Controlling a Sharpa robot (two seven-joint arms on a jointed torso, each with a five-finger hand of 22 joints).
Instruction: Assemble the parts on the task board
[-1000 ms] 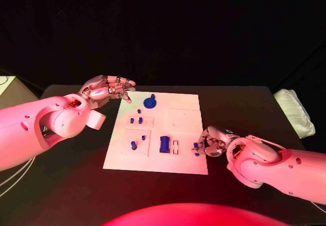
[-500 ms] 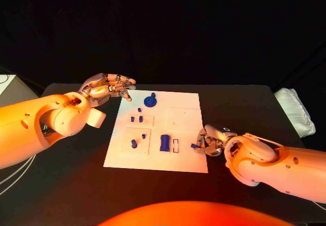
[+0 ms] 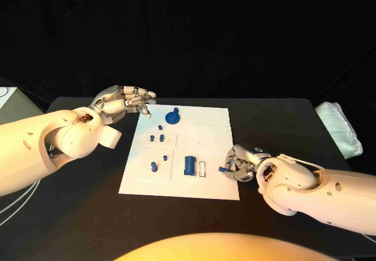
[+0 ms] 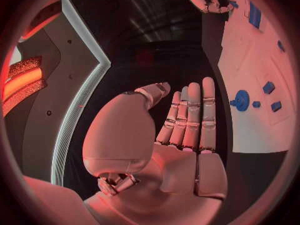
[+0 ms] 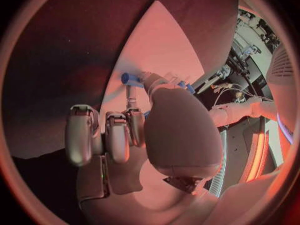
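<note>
Surface: black table (image 3: 78, 206) under a dark, unlit backdrop, with the white task board (image 3: 211, 117) lying flat in the middle.
Right hand: right hand (image 3: 239, 163) sits at the board's near right edge, fingers curled around a small blue part (image 3: 223, 169); the right wrist view shows a blue tip (image 5: 128, 78) poking out past the fingertips over the white plate.
Left hand: left hand (image 3: 124, 100) is raised just off the board's far left corner, holding nothing; the left wrist view shows its fingers (image 4: 190, 115) straight and side by side, palm bare.
Parts on board: a round blue knob-like piece (image 3: 173, 116) near the far edge, two small pieces (image 3: 157, 138) side by side in the left middle panel, a tall blue block (image 3: 189, 165) standing by a pale rectangular slot (image 3: 203, 169), and smaller bits (image 3: 154, 166) in the near left panel.
Progress: looks early to midway; several pieces lie loose or only partly seated, and the held part is not yet placed.
Left to do: seat the held part, probably in or near that slot, then deal with the loose pieces; whether the standing block is fully home I cannot tell.
Room: a folded white cloth (image 3: 338, 128) rests at the table's right edge.
</note>
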